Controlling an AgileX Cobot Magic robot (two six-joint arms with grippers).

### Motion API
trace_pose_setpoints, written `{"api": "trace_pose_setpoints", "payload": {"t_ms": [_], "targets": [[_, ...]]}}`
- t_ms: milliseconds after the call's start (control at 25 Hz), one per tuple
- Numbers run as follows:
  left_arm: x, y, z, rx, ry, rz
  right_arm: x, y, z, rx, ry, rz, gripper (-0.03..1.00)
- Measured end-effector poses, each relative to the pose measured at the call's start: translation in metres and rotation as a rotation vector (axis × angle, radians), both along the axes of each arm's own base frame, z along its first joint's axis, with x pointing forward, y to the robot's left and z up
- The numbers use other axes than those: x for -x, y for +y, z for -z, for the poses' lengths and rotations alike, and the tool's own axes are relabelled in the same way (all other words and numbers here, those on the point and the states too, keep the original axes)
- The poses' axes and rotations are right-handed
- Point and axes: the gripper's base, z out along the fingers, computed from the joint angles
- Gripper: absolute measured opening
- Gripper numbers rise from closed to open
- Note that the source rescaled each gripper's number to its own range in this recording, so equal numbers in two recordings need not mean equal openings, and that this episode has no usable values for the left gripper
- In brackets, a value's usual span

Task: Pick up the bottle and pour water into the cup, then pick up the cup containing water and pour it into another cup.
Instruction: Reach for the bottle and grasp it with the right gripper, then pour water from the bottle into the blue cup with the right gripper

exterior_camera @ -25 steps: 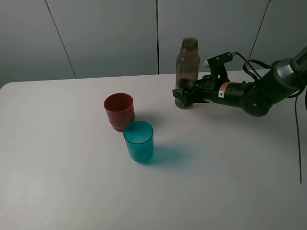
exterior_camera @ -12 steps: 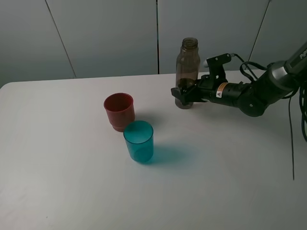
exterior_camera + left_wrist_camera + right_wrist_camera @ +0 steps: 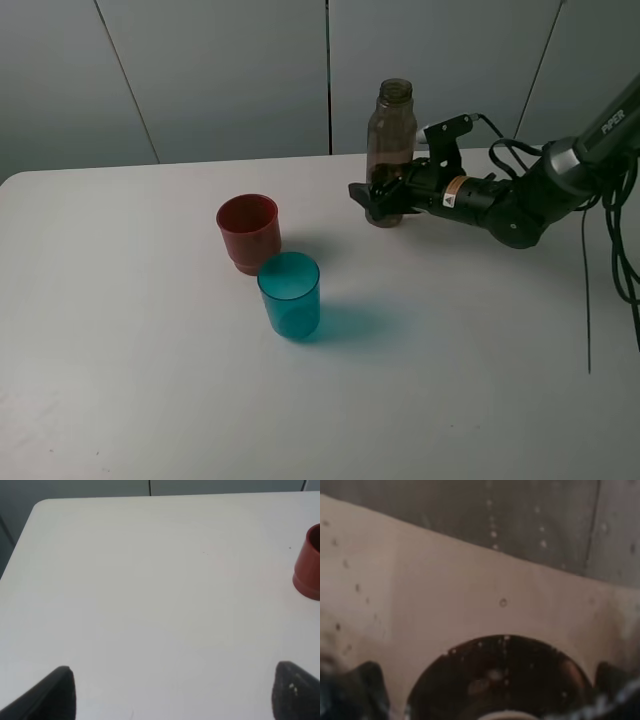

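The bottle [image 3: 391,140] stands upright on the counter [image 3: 150,380], away from the teal cup [image 3: 290,295] and red cup [image 3: 248,232]. The right end effector [image 3: 376,201] is open, one jaw each side of the bottle's low part, ready to squeeze. The left end effector [image 3: 180,695] is open and empty.

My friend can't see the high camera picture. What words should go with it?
The robot's right gripper reaches in from the right, open jaws either side of the lower part of a tall smoky-brown bottle at the back of a white table. Nearer the front, a red cup and a teal tumbler stand upright, close together.
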Motion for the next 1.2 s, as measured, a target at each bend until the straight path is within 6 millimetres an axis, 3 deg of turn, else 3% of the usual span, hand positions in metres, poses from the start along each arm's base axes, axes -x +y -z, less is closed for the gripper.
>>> {"api": "trace_pose_setpoints", "payload": {"t_ms": [680, 720, 760, 880, 1200], "targets": [[0.0000, 0.0000, 0.0000, 0.000, 0.000, 0.000, -0.0014, 0.0008, -0.0019, -0.006, -0.024, -0.006, 0.98], [0.0000, 0.0000, 0.0000, 0.000, 0.000, 0.000, -0.0020, 0.0010, -0.0024, -0.006, -0.028, -0.007, 0.88], [0.0000, 0.0000, 0.0000, 0.000, 0.000, 0.000, -0.0026, 0.0011, -0.0028, -0.006, -0.030, -0.007, 0.70], [0.0000, 0.0000, 0.0000, 0.000, 0.000, 0.000, -0.0043, 0.0012, -0.0040, -0.008, -0.037, -0.002, 0.03], [0.0000, 0.0000, 0.0000, 0.000, 0.000, 0.000, -0.0043, 0.0012, -0.0040, -0.005, -0.039, -0.004, 0.02]]}}
